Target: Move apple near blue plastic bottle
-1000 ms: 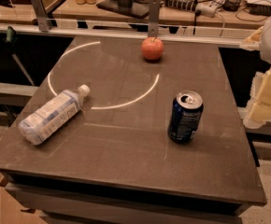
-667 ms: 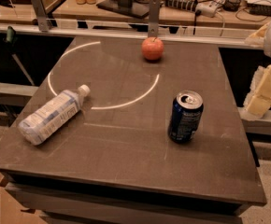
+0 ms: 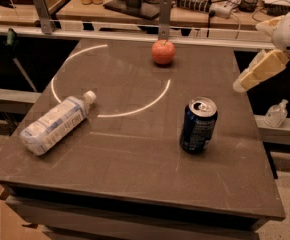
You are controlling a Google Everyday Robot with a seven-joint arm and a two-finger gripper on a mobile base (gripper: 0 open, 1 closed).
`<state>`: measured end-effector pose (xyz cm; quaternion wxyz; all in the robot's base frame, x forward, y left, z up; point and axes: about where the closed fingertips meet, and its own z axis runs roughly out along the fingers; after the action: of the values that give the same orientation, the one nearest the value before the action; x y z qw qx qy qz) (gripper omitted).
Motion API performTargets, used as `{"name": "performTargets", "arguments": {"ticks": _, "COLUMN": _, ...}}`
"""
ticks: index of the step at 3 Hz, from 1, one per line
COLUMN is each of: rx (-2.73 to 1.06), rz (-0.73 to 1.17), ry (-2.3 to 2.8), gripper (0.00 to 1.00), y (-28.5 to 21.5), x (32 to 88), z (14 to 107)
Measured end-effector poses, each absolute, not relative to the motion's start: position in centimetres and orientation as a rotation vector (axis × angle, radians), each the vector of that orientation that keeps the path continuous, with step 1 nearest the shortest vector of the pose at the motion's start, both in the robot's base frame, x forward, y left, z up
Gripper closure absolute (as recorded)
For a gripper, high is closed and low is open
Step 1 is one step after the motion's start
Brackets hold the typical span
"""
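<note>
The apple [image 3: 163,52] is round and red-orange and stands near the far edge of the dark table [image 3: 135,159], right of centre. The blue plastic bottle [image 3: 56,123] is clear with a white cap and a pale blue-and-white label. It lies on its side at the table's left, cap pointing toward the far right. My gripper [image 3: 245,81] hangs in the air at the right edge of the view, over the table's right edge. It is to the right of the apple, nearer than it, and holds nothing that I can see.
An open dark blue soda can [image 3: 198,125] stands upright right of centre, between the gripper and the bottle. A bright ring of light [image 3: 110,114] lies on the tabletop. A rail with posts [image 3: 165,15] runs behind the table, with a cluttered bench beyond it.
My gripper has moved left, in over the table's right edge. The apple, the bottle and the can have not moved.
</note>
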<state>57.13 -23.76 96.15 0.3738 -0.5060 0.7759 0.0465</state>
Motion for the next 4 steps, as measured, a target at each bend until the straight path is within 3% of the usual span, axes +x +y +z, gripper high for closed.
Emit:
{"name": "performTargets", "arguments": {"ticks": 1, "rx": -1.201, "rz": 0.177, "ry": 1.928, "gripper": 0.00, "y": -22.7, "x": 62.0, "z": 94.8}}
{"name": "performTargets", "arguments": {"ticks": 4, "rx": -1.034, "rz": 0.219, "ry": 1.993, "gripper": 0.00, "y": -21.9, "x": 64.0, "z": 92.3}}
